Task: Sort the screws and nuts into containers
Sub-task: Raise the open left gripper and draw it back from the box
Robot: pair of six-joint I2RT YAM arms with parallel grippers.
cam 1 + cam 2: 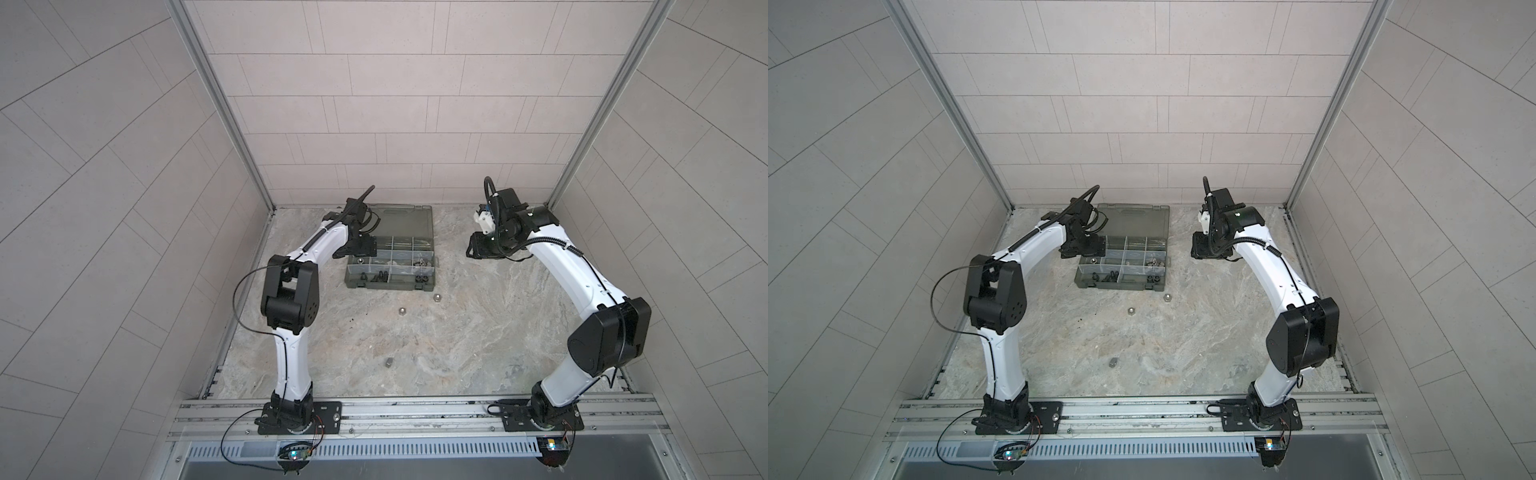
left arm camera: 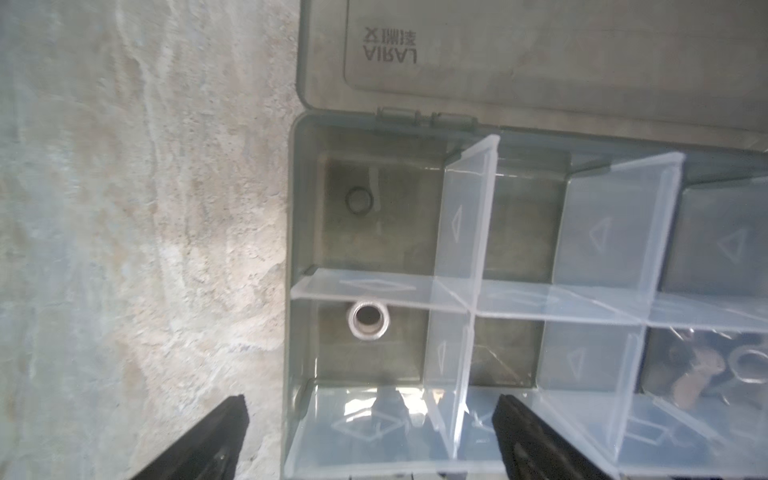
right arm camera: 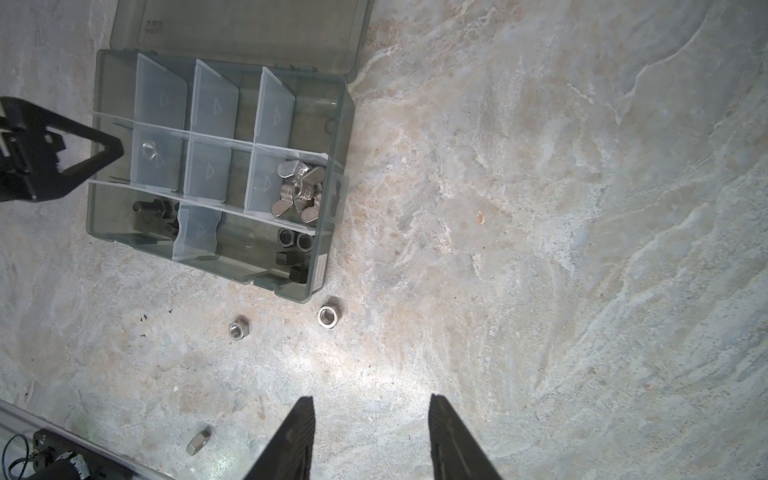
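Note:
The containers are cells of a grey-green organizer case (image 1: 390, 286) (image 1: 1121, 284), lid open. My left gripper (image 2: 370, 401) (image 1: 363, 249) hangs open over the case's left cells with nothing between its fingers. Below it a silver nut (image 2: 368, 320) lies in a left-side cell. Black screws (image 3: 153, 206), silver wing nuts (image 3: 299, 189) and black hex nuts (image 3: 295, 241) fill other cells. Three silver nuts lie loose on the table: one (image 3: 329, 317) by the case's corner, one (image 3: 239, 329) beside it, one (image 3: 198, 441) nearer the front. My right gripper (image 3: 371, 399) (image 1: 473, 249) is open and empty, right of the case.
The stone-patterned tabletop (image 1: 478, 353) is walled on three sides. A metal rail (image 1: 415, 409) with both arm bases runs along the front. The case's lid (image 1: 399, 220) lies flat behind the cells. The same loose nuts show in a top view (image 1: 436, 297) (image 1: 401, 310) (image 1: 388, 363).

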